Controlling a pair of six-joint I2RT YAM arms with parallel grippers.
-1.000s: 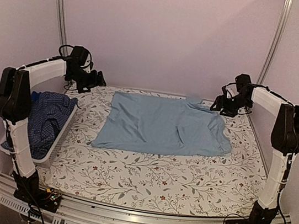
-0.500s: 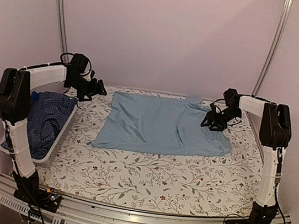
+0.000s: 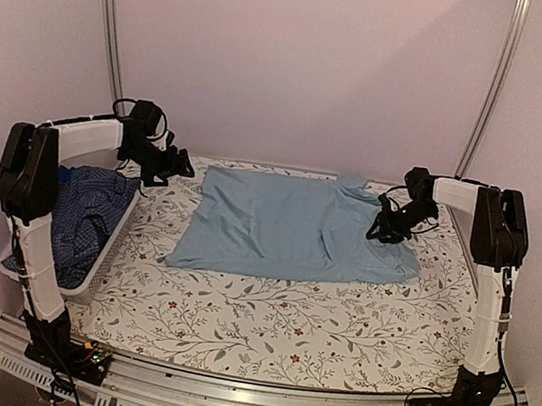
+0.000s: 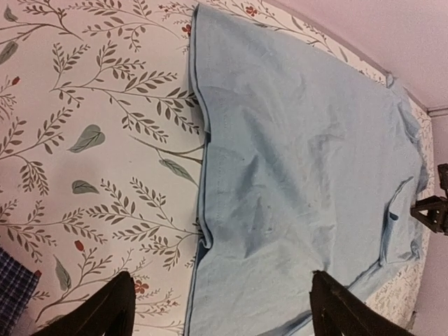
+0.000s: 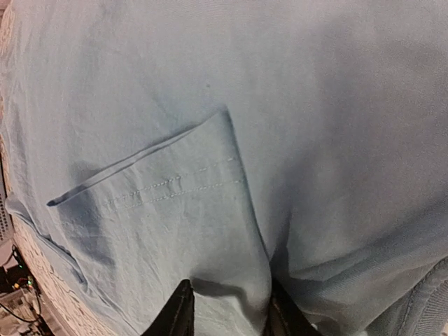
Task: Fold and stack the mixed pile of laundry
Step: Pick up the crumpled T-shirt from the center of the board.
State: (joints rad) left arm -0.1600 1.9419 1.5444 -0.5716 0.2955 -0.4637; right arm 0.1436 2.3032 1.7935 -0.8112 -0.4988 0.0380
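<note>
Mostly flat light-blue shirt — right fingers closing on a fold, left fingers wide

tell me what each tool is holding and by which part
Right tool is still closing on a fold of the light-blue shirt beside its sleeve; left tool is open, holding nothing.

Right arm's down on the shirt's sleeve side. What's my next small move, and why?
Probably finish closing the right gripper before lifting. Its fingers straddle a raised ridge of the light-blue shirt beside the sleeve hem, but a firm pinch isn't evident. The left gripper hangs open above the shirt's opposite edge, gripping nothing.
</note>
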